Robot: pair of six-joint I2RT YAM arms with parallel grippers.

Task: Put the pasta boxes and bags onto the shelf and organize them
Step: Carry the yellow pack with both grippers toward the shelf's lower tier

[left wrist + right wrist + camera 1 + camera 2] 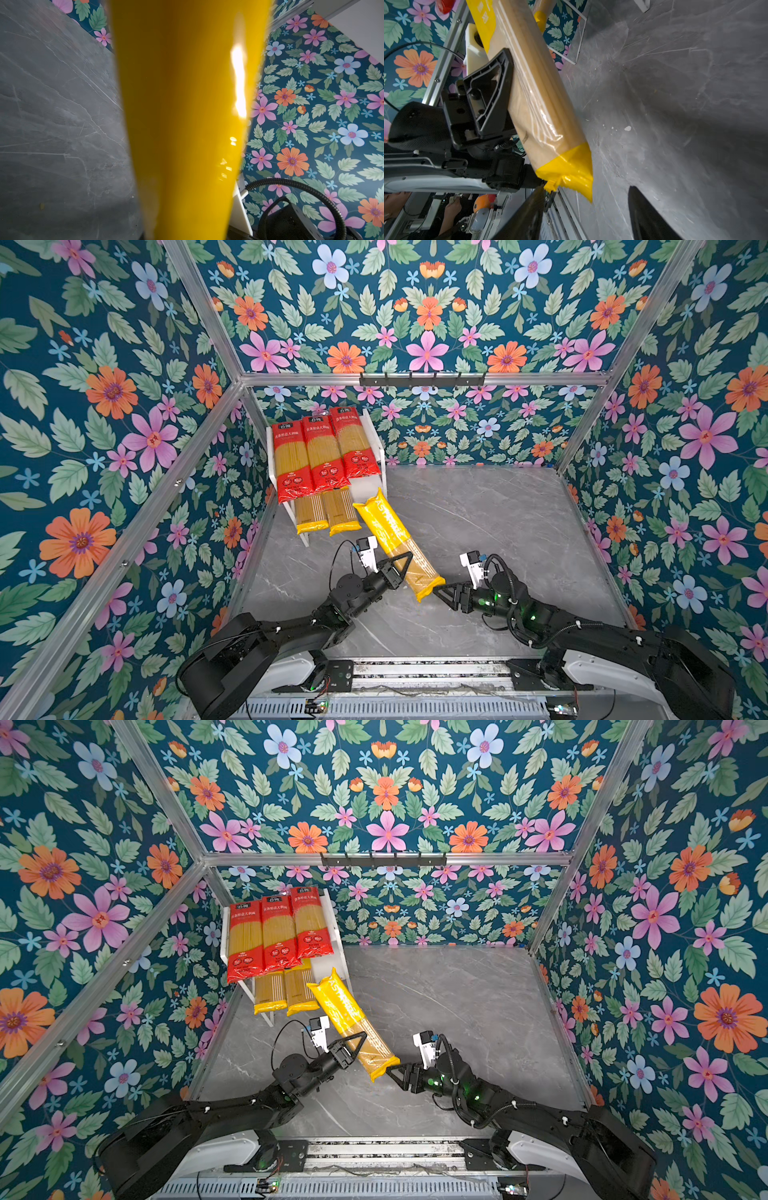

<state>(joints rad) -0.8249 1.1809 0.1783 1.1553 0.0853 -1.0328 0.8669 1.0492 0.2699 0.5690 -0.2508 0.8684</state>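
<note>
Nearest, the right gripper (440,595) stands open at the near tip of the yellow-ended spaghetti bag (390,531), gripping nothing; it is probably there as a guide. The left gripper (405,562) clamps the bag's clear middle and holds it aslant, aimed at the bare slot on the shelf (366,492) beside two yellow bags (328,510). The bag's far tip may touch that lower board. Three red bags (322,452) fill the top.

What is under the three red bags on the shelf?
Two yellow-ended bags lie side by side on the lower tier, near ends sticking out. The red bags cover their far ends and the top of the shelf.
</note>
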